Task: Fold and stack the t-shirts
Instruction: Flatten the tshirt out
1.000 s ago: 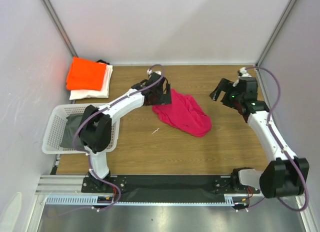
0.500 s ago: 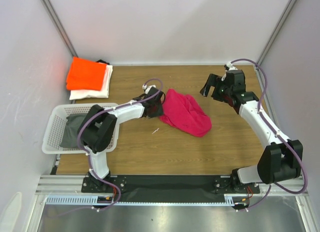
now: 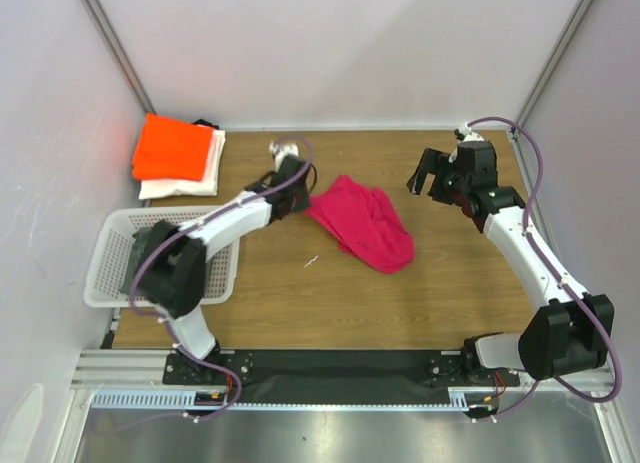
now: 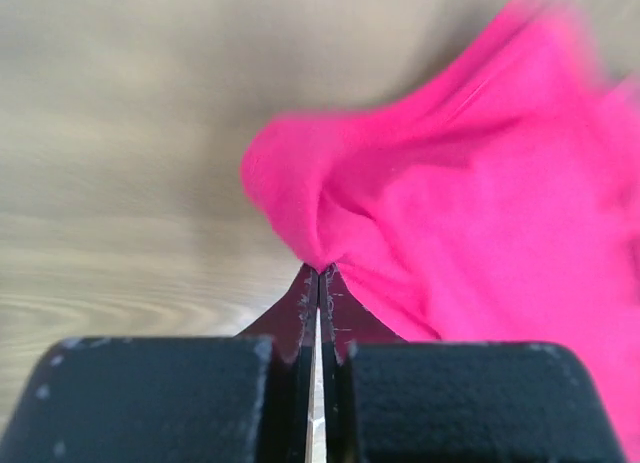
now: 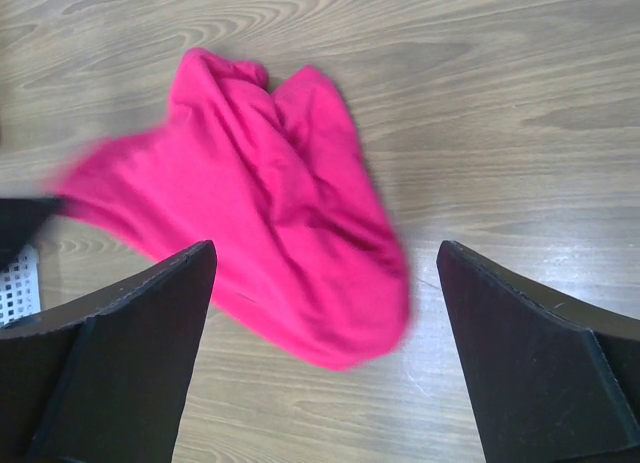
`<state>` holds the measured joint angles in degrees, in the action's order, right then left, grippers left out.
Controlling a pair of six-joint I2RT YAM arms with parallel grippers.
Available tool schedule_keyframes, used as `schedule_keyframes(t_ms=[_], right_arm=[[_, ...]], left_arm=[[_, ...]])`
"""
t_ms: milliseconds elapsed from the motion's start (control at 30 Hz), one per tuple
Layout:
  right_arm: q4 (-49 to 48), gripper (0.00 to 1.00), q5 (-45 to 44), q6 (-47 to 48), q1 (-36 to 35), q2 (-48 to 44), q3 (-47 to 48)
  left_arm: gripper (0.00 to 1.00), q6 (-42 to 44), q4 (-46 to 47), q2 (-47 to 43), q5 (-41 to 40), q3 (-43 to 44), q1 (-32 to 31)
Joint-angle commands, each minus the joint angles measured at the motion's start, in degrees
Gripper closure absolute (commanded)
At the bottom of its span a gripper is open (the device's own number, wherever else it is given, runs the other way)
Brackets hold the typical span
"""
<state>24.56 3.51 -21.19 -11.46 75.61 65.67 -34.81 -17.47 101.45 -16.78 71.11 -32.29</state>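
A crumpled magenta-pink t-shirt (image 3: 362,221) lies mid-table, also seen in the left wrist view (image 4: 480,183) and the right wrist view (image 5: 270,183). My left gripper (image 3: 303,196) is at the shirt's left edge. Its jaws (image 4: 319,275) are shut on a pinch of the pink cloth, which is drawn up into a peak. My right gripper (image 3: 432,178) hovers open to the right of the shirt, nothing between its fingers (image 5: 322,253). A folded orange t-shirt (image 3: 172,148) rests on a folded white t-shirt (image 3: 190,183) at the back left corner.
A white lattice basket (image 3: 105,273) stands at the left edge with dark grey cloth (image 3: 140,258) inside. A small pale scrap (image 3: 311,261) lies on the wooden tabletop in front of the pink shirt. Walls enclose the table on three sides.
My left gripper went from open to shut on the pink shirt's left edge and drew it left. The right arm moved only a little, staying open.
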Motion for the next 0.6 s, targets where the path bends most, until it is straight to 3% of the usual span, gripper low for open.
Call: schedule_keyframes(t_ms=[0,133,233,367,567], right_arm=[[0.2,0.00,-1.9,1.0,0.0,-2.4,2.1],[1.5,0.00,-4.1,-0.5,0.2,-2.6,3.0],[3.9,0.00,-6.6,-1.9,1.7,-2.8,5.4],[7.6,0.00,-4.4,-5.2,7.3,-3.7,8.8],[8.6,0.00,-0.5,-6.4,16.2,-7.7,6.8]], left_arm=[[1.00,12.1,-3.1,-14.2,-10.7,11.8,0.8],[1.00,24.5,-11.3,-17.4,-7.1,24.8,0.0],[1.00,27.7,-16.1,-16.5,-7.6,34.2,-4.1],[1.00,26.6,-17.6,-14.6,-7.1,34.9,-12.4],[1.00,21.0,-13.6,-7.4,2.6,33.3,-20.9]])
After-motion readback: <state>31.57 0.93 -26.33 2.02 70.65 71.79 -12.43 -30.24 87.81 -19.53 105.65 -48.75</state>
